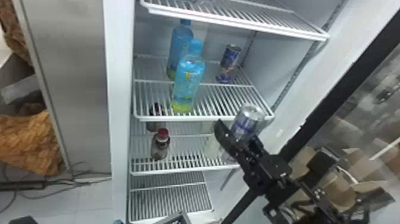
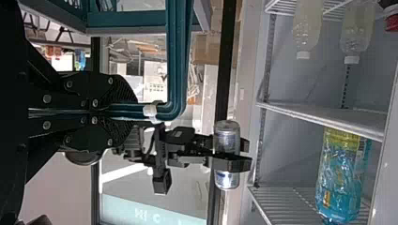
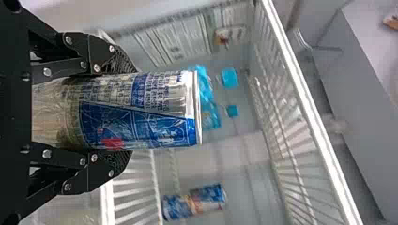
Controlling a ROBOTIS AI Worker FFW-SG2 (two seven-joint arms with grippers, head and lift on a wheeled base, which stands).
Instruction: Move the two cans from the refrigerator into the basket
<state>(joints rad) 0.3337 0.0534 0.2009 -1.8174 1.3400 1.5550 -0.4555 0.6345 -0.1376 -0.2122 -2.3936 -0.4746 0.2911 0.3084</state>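
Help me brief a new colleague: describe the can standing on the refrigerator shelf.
In the open refrigerator, find the shelf with two tall blue bottles. The can stands toward the back right, a small blue cylinder with orange markings. It is shorter than those bottles; the silver-and-blue can is in the right gripper.

Upper bottle shelf (image 1: pixel 196 118): two upright blue bottles with yellow-green bases, one near (image 1: pixel 190 79), the other (image 1: pixel 180 44) beyond it and slightly left. Next shelf down (image 1: pixel 178 171): red-capped dark bottle (image 1: pixel 161 146) toward the left; second dark bottle (image 1: pixel 156 111) farther back, partly hidden by the shelf above. Right part of same shelf: two pale bottles with white caps (image 2: pixel 307 33). Far left: grey panel (image 1: pixel 71 74); beside it, crumpled orange-brown material (image 1: pixel 26 143). Dark cables (image 1: pixel 73 183) run over pale floor (image 1: pixel 56 202). Right: cardboard boxes (image 1: pixel 339 190).
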